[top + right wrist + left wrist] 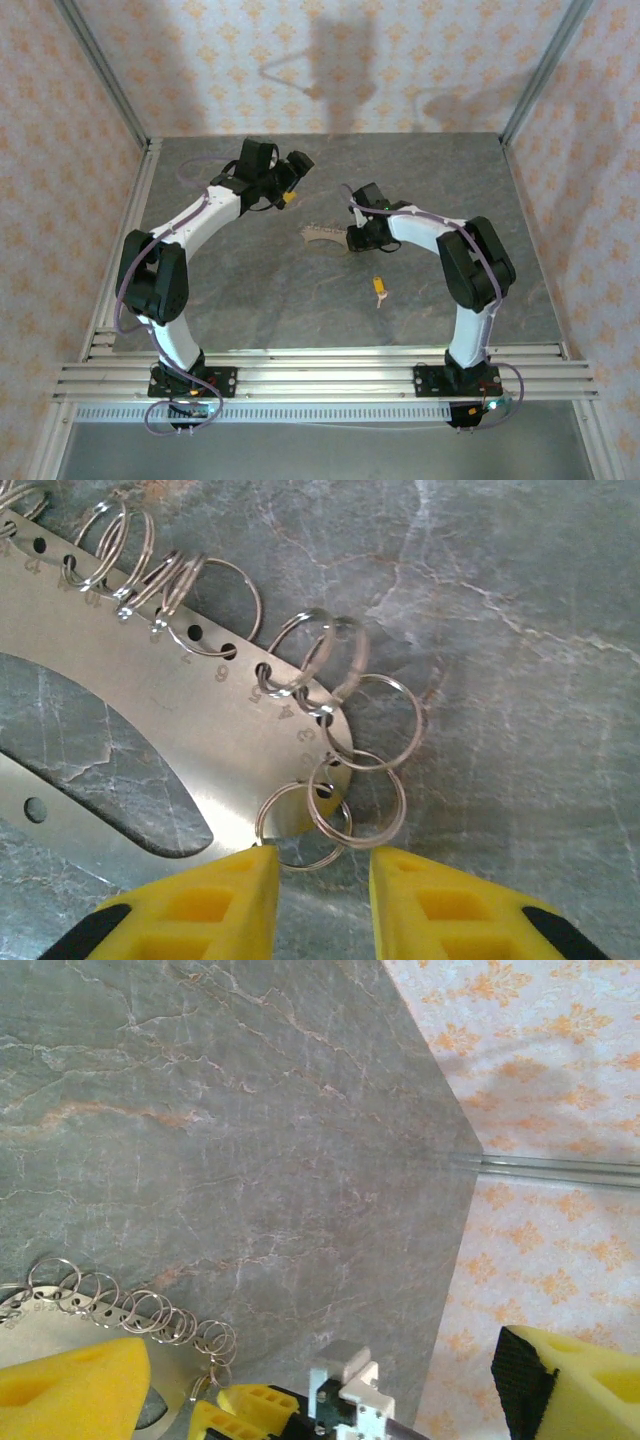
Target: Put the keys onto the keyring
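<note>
L gripper [290, 187] sits up toward the far edge, left of centre. Its jaws are spread wide & released, w/ nothing between them. The keyring [322, 236] lies flat about mid-counter [250, 300]. It's a metal plate w/ numbered holes & small rings [340, 800] along one edge. R gripper [322, 900] is low at the plate's end. Its jaws are part-open, just short of the end ring. One tip is close to the ring, but I see no clench on it. The key [380, 288], yellow head, lies alone nearer the near edge, right of centre, apart from the keyring.
</note>
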Available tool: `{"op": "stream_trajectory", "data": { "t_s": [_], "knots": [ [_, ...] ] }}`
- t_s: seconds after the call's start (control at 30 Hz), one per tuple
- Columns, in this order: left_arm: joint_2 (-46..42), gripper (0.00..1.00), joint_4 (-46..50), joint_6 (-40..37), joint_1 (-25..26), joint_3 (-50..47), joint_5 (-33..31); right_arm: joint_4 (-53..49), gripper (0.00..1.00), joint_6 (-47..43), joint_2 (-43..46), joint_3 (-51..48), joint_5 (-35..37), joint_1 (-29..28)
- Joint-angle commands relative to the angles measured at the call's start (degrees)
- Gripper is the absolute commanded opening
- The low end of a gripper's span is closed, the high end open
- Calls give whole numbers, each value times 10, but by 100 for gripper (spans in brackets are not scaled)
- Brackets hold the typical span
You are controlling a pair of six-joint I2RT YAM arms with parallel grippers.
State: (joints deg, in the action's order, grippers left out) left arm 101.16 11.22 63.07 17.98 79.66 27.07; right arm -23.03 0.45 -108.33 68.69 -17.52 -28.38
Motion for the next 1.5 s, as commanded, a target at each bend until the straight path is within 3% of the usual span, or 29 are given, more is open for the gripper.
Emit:
{"op": "stream_trajectory", "data": {
  "t_s": [0.0,0.23,0.33,0.67,1.47],
  "knots": [
    [-1,90,-25,6,-5,-2,11,-14,29,-12,-10,15,17,-4],
    [9,90,-33,10,-5,0,15,-18,25,-19,-15,27,29,-4],
    [10,90,-35,10,-6,-1,16,-20,31,-22,-6,25,25,-4],
    [7,91,-41,12,-6,-2,17,-15,33,-12,40,-1,36,-9],
    [5,90,-45,15,-6,-8,17,-28,35,-41,-12,27,104,-37]
  ]
}}
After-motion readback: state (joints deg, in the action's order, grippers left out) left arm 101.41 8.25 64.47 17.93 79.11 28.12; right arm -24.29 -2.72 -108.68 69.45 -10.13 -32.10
